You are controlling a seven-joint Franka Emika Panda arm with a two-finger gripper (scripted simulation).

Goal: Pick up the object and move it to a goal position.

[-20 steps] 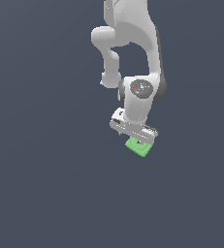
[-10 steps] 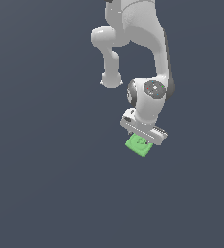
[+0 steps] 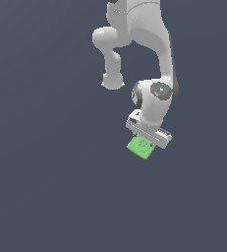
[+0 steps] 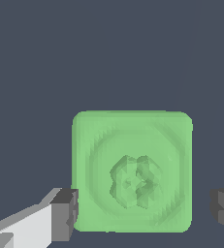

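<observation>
hand [image 4: 142, 208] spread, straddling green block [image 4: 132, 170]

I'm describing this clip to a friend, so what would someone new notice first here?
The bright green block with its raised round knob stands out against the plain dark ground. The white arm's gripper hangs right over it, and in the wrist view a dark fingertip sits on each side, jaws open.

From my station, the flat bright-green square block with a raised round knob [image 4: 132, 170] sits between the two dark fingertip pads [image 4: 65, 214] of the white gripper [image 4: 145, 213]. One pad is right against its edge; the other stands off with a gap, though I can't judge contact for sure. Plain dark grey ground [image 3: 46, 187] lies open around the block on every side.
</observation>
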